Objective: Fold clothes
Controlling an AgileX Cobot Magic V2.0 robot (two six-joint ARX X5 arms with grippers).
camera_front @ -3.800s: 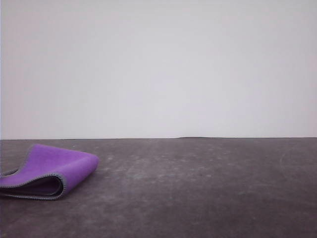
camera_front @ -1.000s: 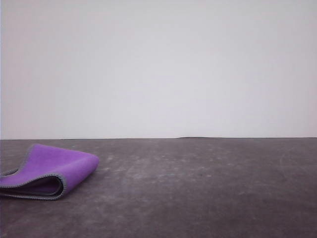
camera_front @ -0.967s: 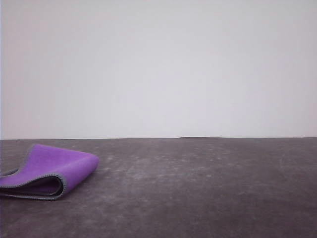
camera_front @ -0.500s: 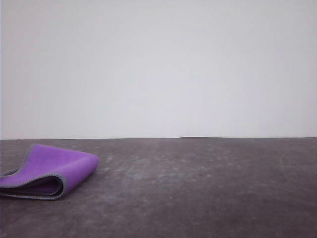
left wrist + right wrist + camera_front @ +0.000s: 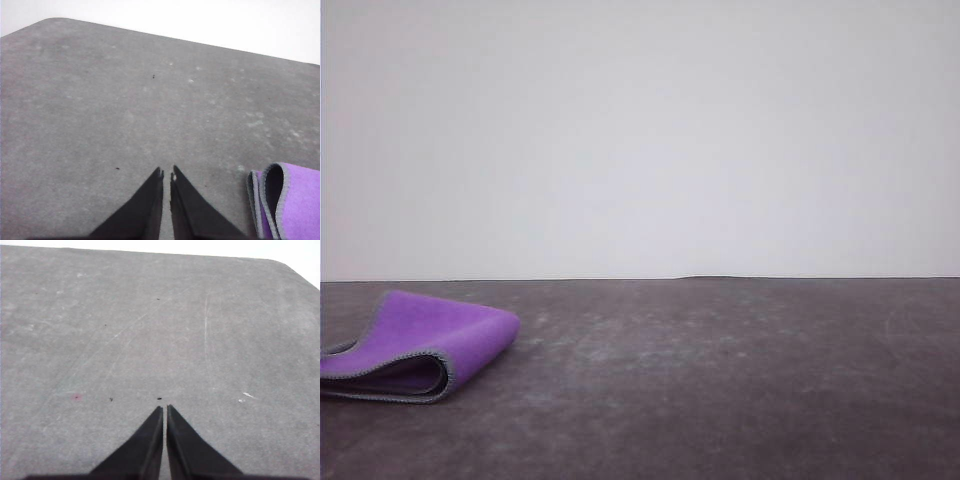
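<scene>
1. The small soft cloth, bright purple on its outer face with light grey stitched edging [image 5: 425, 345], is lying folded over on the dark grey, scuffed tabletop [image 5: 720, 390], at the near left of the table as the front view has it.
2. From the front its long axis is running roughly left to right across the table. The rounded fold is pointing right and away, towards the table's middle, while the loose stitched edges are facing the near left.
3. The layers are not lying flat together: the upper flap is arching up, and a dark gap is showing between the layers at the open end.
4. In the left wrist view the cloth's [image 5: 285, 202] stacked grey edges and a curl of purple are showing, with the dark inner face visible inside the curl.
5. The left gripper [image 5: 167, 175], two black pointed fingers, is hanging over bare tabletop near the cloth and apart from it. Its tips are sitting almost together with a hair of a gap, and nothing is between them.
6. The right gripper [image 5: 164, 409] is hanging over bare, scratched tabletop [image 5: 150, 330]. Its jaws are drawn together too, with a thin slit between the tips, gripping nothing.
</scene>
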